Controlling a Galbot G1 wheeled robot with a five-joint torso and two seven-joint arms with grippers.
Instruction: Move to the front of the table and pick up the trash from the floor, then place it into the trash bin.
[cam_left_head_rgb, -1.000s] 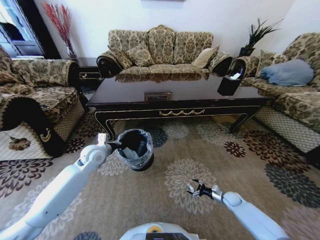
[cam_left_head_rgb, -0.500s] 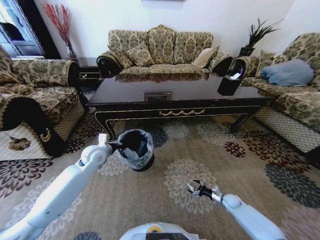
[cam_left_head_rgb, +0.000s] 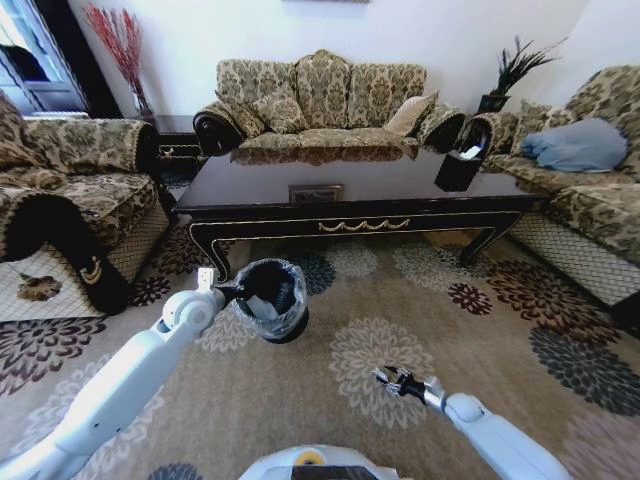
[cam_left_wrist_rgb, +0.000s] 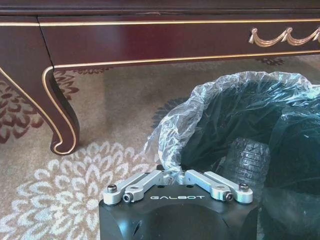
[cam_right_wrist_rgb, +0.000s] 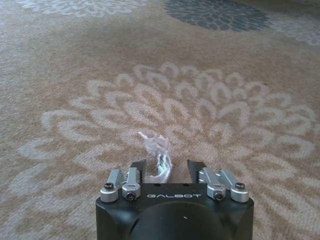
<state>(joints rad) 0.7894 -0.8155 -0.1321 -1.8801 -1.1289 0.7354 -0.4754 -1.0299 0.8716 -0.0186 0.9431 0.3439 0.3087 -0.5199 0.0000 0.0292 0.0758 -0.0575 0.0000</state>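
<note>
The right gripper (cam_right_wrist_rgb: 165, 167) hangs low over the floor (cam_right_wrist_rgb: 75, 75), its two fingers (cam_right_wrist_rgb: 138, 167) parted a little with a crumpled scrap of clear-white trash (cam_right_wrist_rgb: 157, 155) standing between them; whether the fingers actually press on the scrap I cannot tell; the scrap sits on a pale flower medallion (cam_left_head_rgb: 385, 360) in the carpet, in front of the table (cam_left_head_rgb: 350, 200) and to the right of the trash bin (cam_left_head_rgb: 270, 298). From the head view the right gripper (cam_left_head_rgb: 397, 381) sits over that same medallion, well apart from the bin. The left gripper (cam_left_wrist_rgb: 172, 175) is drawn in close at the rim of the bin (cam_left_wrist_rgb: 210, 95), and it looks closed; its tip meets the crinkled clear bag lining; a clear ribbed plastic bottle (cam_left_wrist_rgb: 248, 160) lies inside the bin. The bin stands just in front of the table's curved left leg (cam_left_wrist_rgb: 60, 120); sofas (cam_left_head_rgb: 320, 95) ring the table, and a black box (cam_left_head_rgb: 460, 165) stands on its right end.
</note>
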